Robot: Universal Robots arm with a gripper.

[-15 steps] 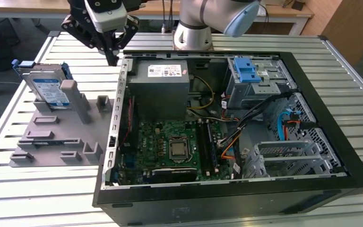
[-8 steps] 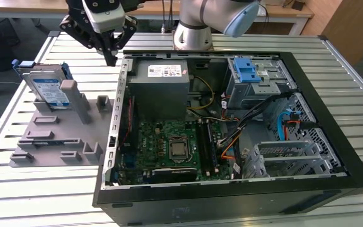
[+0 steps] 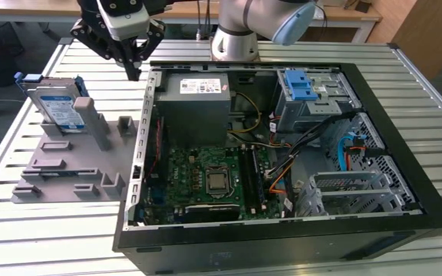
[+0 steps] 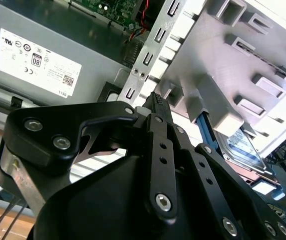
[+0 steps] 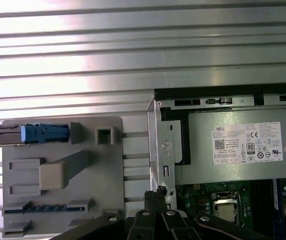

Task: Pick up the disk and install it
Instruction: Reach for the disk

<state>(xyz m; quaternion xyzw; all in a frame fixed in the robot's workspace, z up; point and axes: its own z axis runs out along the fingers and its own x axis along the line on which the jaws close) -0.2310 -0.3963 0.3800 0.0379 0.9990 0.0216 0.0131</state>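
One disk (image 3: 58, 107) waits to be picked up, standing on edge in a slot of the grey holder (image 3: 60, 172) at the exterior view's left. Its silver face and blue-and-white label are turned outward, and a blue carrier bracket frames it along the top. In the first wrist view the disk (image 5: 43, 133) appears edge-on, a thin silver strip capped by the blue bracket.

The gripper (image 3: 133, 73) hangs between the holder and the wall of the open computer case (image 3: 282, 247), near the disk yet apart from it. In both wrist views the jaws are pressed together to a point with nothing between them.

The task looks to be at its approach step, with neither the pickup nor the installing done. A grasp would likely call for the jaws to spread and line up over the disk's narrow upper edge.

Inside the case, the drive cage (image 3: 313, 98) with its blue latch sits at the far corner, near the grey power supply (image 3: 194, 100). Everything rests on a slatted metal counter (image 3: 52, 236).
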